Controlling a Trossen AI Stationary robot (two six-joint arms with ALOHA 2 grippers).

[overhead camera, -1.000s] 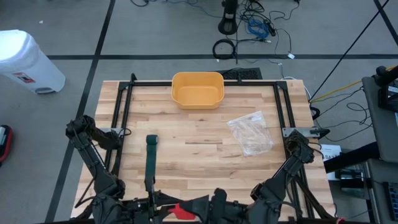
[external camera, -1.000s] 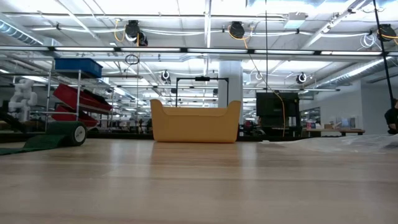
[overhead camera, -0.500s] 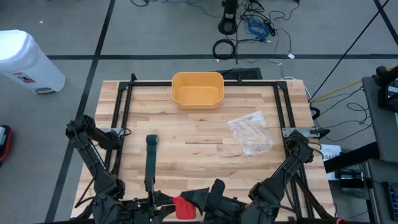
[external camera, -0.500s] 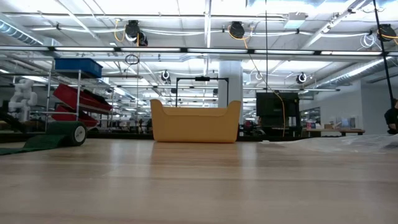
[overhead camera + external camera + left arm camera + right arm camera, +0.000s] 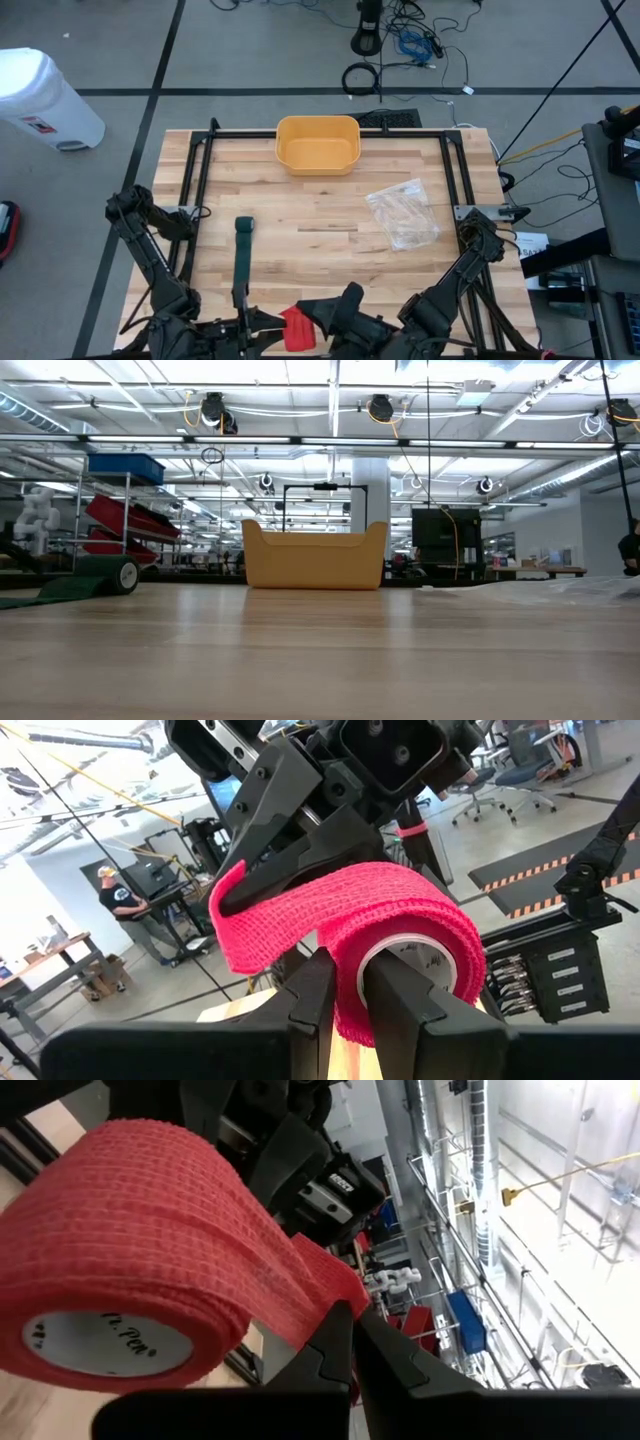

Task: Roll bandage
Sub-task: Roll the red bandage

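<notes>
At the near edge of the worktop (image 5: 330, 260), I am holding the red bandage roll (image 5: 297, 328) between both arms. The left pincer (image 5: 340, 980) is clamped narrowly on the roll's wall. Just beyond it, the right pincer (image 5: 350, 1330) is nipped fully shut on the loose tail (image 5: 262, 925). Over the last second the right arm has been lowering and swinging round the roll. The roll has tipped more upright, and the tail is now curling over its top. I judge the winding is under way, with a short tail left to lay down. A green bandage (image 5: 241, 262) is lying ahead of the left pincer, untouched.
</notes>
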